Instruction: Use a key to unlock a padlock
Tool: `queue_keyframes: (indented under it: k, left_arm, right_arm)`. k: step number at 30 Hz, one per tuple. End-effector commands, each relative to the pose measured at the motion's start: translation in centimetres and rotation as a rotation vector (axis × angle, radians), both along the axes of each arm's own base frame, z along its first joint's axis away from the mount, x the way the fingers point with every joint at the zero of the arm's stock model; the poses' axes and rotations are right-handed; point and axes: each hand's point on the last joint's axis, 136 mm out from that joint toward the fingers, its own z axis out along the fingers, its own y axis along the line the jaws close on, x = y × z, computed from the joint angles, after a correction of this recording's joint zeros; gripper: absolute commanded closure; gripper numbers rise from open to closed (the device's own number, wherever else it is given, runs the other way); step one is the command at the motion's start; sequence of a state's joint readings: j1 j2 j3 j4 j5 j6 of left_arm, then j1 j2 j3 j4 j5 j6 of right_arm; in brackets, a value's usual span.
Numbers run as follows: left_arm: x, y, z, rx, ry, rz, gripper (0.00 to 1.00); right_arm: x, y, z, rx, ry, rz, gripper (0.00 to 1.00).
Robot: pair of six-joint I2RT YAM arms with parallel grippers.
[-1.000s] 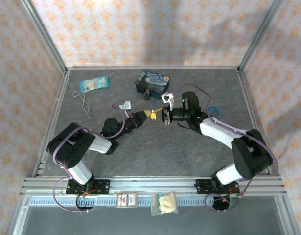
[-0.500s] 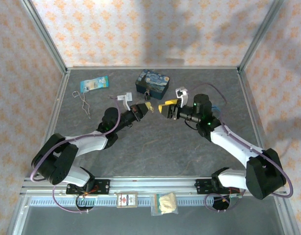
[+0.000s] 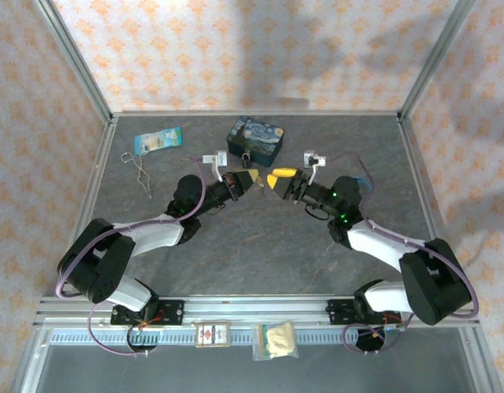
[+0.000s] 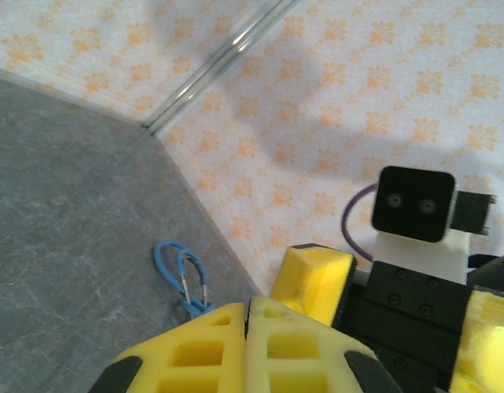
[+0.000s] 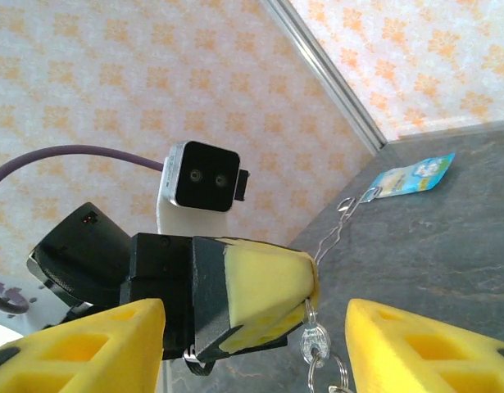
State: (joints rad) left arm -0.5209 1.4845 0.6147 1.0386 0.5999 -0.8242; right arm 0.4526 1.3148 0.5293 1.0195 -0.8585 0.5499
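**Key pinched, padlock by the tin**

The key [image 5: 315, 339], small and silvery, dangles from the closed tips of the left pincer [image 5: 305, 282] at lower centre. The dark padlock [image 3: 247, 157] sits on the counter [image 3: 260, 254], touching the blue tin [image 3: 257, 133], upper centre.

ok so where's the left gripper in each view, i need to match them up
Top external: the left gripper is at centre, just below the blue tin, tips pointing right.
Left wrist: its own yellow fingers, pressed together, at the bottom edge.
Right wrist: centre, seen from the side, the key hanging from its tips.
Shared landmark: the right gripper, open, facing it tip to tip in all three.
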Motion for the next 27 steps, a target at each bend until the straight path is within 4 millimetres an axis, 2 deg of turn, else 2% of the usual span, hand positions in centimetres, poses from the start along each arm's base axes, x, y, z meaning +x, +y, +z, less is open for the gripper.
queue_keyframes:
  k: [1,7,14,19,27]
  left_arm:
    - [-0.6,-0.4,3.5,-0.087,-0.096,-0.062,1.0]
    - [-1.2,-0.3,4.2,-0.138,-0.112,-0.073,1.0]
    - [-1.2,-0.6,4.2,-0.139,-0.109,-0.082,1.0]
    - [-1.2,-0.8,4.0,-0.147,-0.103,-0.082,1.0]
    - [-1.2,-0.5,4.5,-0.179,-0.105,-0.07,1.0]
  right_arm:
    - [-0.6,0.8,2.1,0.068,-0.053,0.083,0.42]
    - [0.1,1.3,0.8,0.06,-0.03,0.096,0.45]
    - [0.0,1.7,1.0,0.086,-0.031,0.127,0.64]
    - [-0.3,2.1,1.8,0.11,-0.048,0.149,0.66]
    - [-0.5,2.5,1.2,0.111,-0.029,0.159,0.69]
